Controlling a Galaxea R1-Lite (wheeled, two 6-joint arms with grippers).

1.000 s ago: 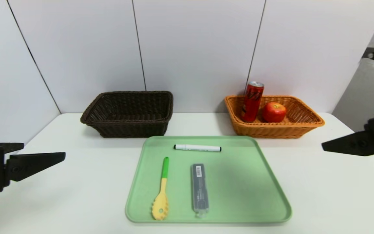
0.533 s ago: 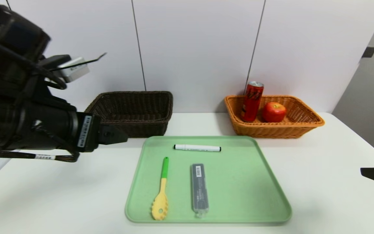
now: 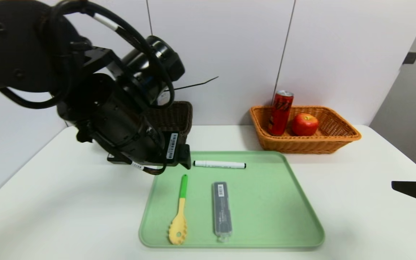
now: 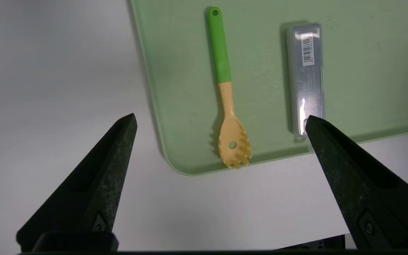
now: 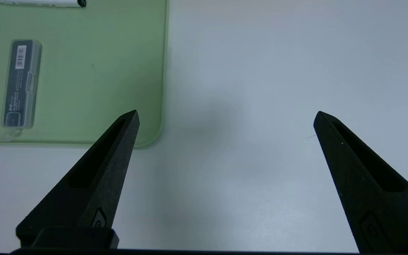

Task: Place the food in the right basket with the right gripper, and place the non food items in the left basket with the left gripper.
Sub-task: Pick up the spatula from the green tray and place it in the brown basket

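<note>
A: What is lying on the green tray?

B: Three non-food items. A pasta spoon with a green handle and a yellow toothed head is lying lengthwise on the tray's left part. A grey translucent case bearing a barcode label is lying just beside it, parallel. A white marker with black ends is lying crosswise near the tray's far edge.

A: Where is the left gripper standing relative to them?

B: The left arm is reaching over the tray's far-left corner, hiding most of the dark brown basket. In its wrist view the jaws are standing wide apart and empty above the tray, with the spoon's head showing between the fingertips and the case's end beside one tip. Nothing is touching.

A: And the right gripper?

B: It is hanging over the bare white table, right of the tray, jaws spread wide, carrying nothing.

A: The food?

B: A red can and a red apple are sitting in the orange basket.
</note>
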